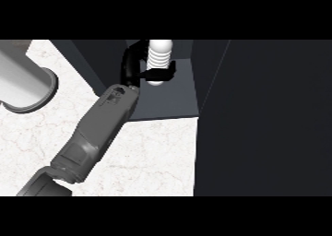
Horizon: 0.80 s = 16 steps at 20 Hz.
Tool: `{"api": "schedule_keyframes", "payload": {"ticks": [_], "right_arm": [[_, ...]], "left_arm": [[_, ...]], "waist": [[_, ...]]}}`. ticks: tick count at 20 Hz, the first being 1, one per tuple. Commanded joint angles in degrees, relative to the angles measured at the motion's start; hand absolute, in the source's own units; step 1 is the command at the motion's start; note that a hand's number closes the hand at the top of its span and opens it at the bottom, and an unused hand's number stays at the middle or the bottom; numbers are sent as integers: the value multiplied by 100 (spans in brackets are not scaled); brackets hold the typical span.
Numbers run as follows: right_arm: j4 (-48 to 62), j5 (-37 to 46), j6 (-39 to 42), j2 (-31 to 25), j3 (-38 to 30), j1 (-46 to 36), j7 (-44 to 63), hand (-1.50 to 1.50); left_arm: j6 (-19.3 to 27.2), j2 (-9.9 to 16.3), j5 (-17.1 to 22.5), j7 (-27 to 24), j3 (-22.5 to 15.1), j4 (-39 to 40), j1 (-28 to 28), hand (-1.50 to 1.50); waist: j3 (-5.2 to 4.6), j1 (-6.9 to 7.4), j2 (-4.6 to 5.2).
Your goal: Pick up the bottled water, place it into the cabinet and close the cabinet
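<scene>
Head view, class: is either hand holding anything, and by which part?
Yes. The left hand curls round the bottled water, gripping its lower body inside the cabinet. The right hand is not in view.

Cabinet opening: narrow, walled both sides; bottle and left robot hand occupy rear. Bench: open marble, grey cylinder at left.
</scene>
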Motion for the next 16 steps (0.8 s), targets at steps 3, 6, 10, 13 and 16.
{"api": "schedule_keyframes", "payload": {"ticks": [3,6,10,13,16], "right_arm": [[103,150,-128,86,34,-337,88,-150],[39,-133,153,-83,-43,75,-145,-150],[-40,-5,181,-119,55,112,-194,-150],[-48,141,62,-69,92,86,-174,-150],[-104,91,16,-35,154,115,-63,-150]], "left_arm": [[229,167,-190,-488,163,878,-222,150],[276,221,-182,-585,263,1078,-364,-150],[193,317,-182,-536,334,1361,-467,-150],[329,309,-115,-678,457,1437,-414,-150],[208,441,-153,-606,456,1551,-520,-150]], "waist": [[-6,26,31],[-3,-46,26],[-4,-105,48],[-8,-120,67],[-7,-57,43]]}}
